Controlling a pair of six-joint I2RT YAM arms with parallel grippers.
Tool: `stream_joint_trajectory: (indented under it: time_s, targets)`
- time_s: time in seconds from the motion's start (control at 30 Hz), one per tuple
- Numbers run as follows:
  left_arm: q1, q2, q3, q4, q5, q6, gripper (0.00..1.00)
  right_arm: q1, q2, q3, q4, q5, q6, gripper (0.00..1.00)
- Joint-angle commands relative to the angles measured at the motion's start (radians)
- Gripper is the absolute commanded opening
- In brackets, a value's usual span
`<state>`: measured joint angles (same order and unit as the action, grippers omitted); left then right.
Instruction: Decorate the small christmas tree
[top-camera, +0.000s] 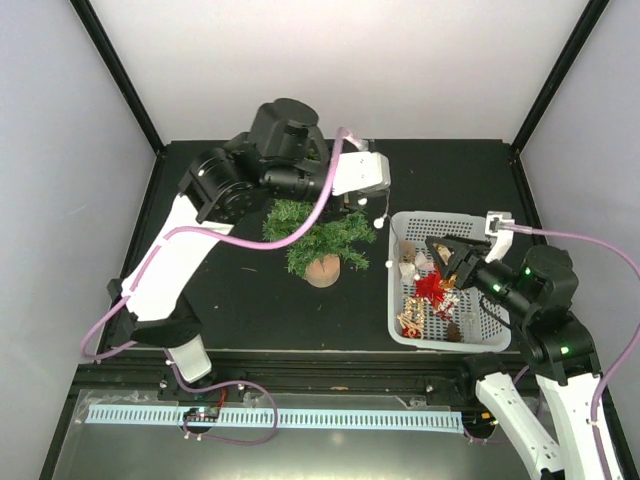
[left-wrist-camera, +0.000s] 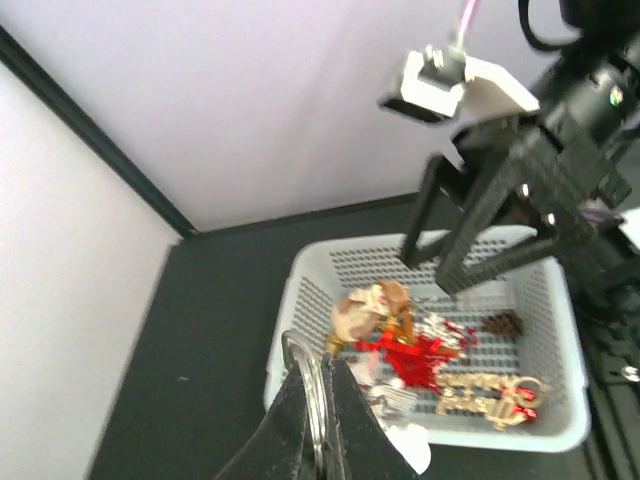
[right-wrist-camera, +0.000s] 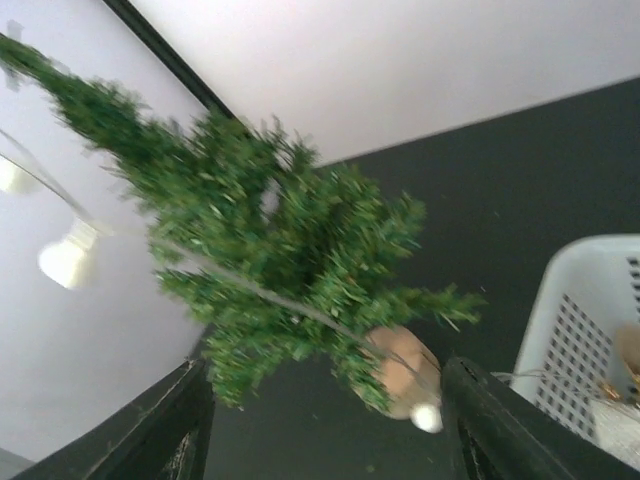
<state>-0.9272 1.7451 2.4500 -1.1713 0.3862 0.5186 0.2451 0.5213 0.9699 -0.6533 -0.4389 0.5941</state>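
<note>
While our left claw (left-wrist-camera: 318, 395) pinches shut on a bead string (top-camera: 381, 222) over the small christmas tree (top-camera: 320, 235), just left of the white basket (top-camera: 400, 335), right claw (top-camera: 445, 262) wide open, empty, above basket ornaments (top-camera: 432, 290)

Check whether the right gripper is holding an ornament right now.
No, the right gripper hangs above the basket with its fingers spread apart and nothing between them.
</note>
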Motion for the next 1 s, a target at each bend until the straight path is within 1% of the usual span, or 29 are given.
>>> stream_joint_trajectory:
  time_s: [0.0, 0.1, 0.37, 0.5, 0.57, 0.67, 0.83, 0.97]
  targets:
    - [-0.009, -0.077, 0.04, 0.099, -0.095, 0.062, 0.02, -0.002, -0.009, -0.054, -0.099, 0.026, -0.091, 0.65]
    - [-0.009, -0.112, 0.039, 0.156, -0.136, 0.099, 0.02, -0.003, -0.015, -0.1, -0.119, 0.032, -0.123, 0.68]
    - [-0.011, -0.176, 0.04, 0.211, -0.19, 0.14, 0.02, -0.003, 0.021, -0.181, -0.179, 0.184, -0.14, 0.7]
    - [-0.012, -0.196, 0.039, 0.209, -0.205, 0.147, 0.02, -0.003, 0.096, -0.171, -0.213, 0.263, -0.097, 0.69]
    - [-0.012, -0.203, 0.038, 0.21, -0.212, 0.149, 0.02, -0.003, 0.152, -0.16, -0.247, 0.3, -0.075, 0.67]
    - [-0.011, -0.214, 0.032, 0.207, -0.215, 0.146, 0.02, -0.003, 0.186, -0.148, -0.292, 0.342, -0.043, 0.64]
    - [-0.012, -0.226, 0.015, 0.21, -0.22, 0.148, 0.02, -0.003, 0.2, -0.162, -0.329, 0.239, -0.012, 0.63]
    - [-0.011, -0.234, 0.015, 0.215, -0.225, 0.153, 0.02, -0.003, 0.176, -0.175, -0.37, 0.251, -0.015, 0.61]
